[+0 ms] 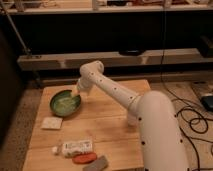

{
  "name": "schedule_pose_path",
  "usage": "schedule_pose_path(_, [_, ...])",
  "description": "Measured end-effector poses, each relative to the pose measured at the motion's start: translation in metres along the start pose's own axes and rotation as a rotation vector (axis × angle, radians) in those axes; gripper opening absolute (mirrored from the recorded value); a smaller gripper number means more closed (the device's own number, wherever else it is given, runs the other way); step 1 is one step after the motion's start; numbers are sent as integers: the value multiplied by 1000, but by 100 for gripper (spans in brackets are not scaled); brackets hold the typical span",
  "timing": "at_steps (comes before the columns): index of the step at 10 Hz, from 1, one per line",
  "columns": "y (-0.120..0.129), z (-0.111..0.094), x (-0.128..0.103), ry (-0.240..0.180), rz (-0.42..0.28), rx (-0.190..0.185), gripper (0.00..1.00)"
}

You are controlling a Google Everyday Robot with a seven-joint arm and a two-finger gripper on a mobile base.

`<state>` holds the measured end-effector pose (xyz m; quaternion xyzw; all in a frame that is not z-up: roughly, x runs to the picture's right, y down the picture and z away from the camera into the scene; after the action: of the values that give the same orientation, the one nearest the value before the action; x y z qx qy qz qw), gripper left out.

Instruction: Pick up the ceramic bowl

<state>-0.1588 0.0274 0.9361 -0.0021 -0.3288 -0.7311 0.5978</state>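
The ceramic bowl (64, 103) is round, shallow and green with a darker rim. It sits on the left part of the wooden table (115, 125). My white arm reaches from the lower right across the table to it. My gripper (76, 92) is at the bowl's right rim, close above or touching it. I cannot tell whether it touches the rim.
A pale flat packet (51, 123) lies in front of the bowl. A white bottle (76, 147) lies on its side near the front edge, with a red object (84, 158) and a grey object (96, 164) beside it. Shelves stand behind the table. Cables lie on the floor at right.
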Motion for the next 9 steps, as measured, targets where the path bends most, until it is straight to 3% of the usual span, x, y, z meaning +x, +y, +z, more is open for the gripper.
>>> schedule_pose_path(2, [3,-4,0,-11,-4,10,64])
schedule_pose_path(4, [-3,1,1,-38,-23,90,64])
schedule_pose_path(6, [-5,4,1,-57,-33,140,64])
schedule_pose_path(8, [-7,8,3,-73,-42,159,64])
schedule_pose_path(9, [-7,11,2,-85,-44,152,64])
